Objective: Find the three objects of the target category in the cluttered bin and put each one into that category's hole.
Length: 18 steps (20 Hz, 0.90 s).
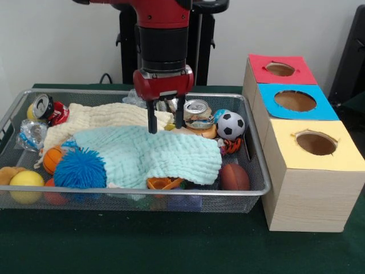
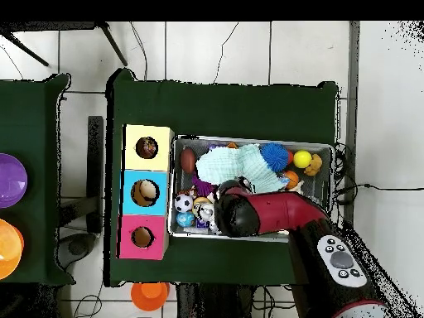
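The hand is seen lowered into the bin on the worktop, fingers fully open and empty, above the mint cloth; no knotted toys can be made out.

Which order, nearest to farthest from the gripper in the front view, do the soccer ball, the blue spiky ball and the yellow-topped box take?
1. The soccer ball, just to the picture's right of the gripper, inside the bin.
2. The blue spiky ball, lower left, by the bin's near rim.
3. The yellow-topped box, outside the bin at far right.
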{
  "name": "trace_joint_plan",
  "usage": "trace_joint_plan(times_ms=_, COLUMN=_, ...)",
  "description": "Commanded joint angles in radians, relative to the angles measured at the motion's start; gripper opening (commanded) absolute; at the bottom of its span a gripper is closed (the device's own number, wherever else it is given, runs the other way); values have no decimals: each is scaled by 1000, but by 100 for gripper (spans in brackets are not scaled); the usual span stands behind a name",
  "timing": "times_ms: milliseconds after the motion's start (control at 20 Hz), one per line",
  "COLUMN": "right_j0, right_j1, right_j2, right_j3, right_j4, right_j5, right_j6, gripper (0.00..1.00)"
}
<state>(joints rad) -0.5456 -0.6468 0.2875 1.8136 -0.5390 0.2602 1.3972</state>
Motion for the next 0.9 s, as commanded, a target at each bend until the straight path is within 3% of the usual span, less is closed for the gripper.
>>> trace_joint_plan(times_ms=50, right_j0=13, right_j1=144, right_j2=-11, right_j3=-21, right_j4=-103, right_j5=-85, right_j6=60, gripper=100)
trace_joint_plan(times_ms=450, right_j0=80, right_j1=208, right_j2=-75, right_j3=-89, right_j4=-137, right_j5=-105, right_j6=87, gripper=100)
trace_joint_plan(times_ms=900, right_j0=95, right_j1=201, right_j2=-94, right_j3=-90, right_j4=-133, right_j5=-90, right_j6=64, gripper=100)
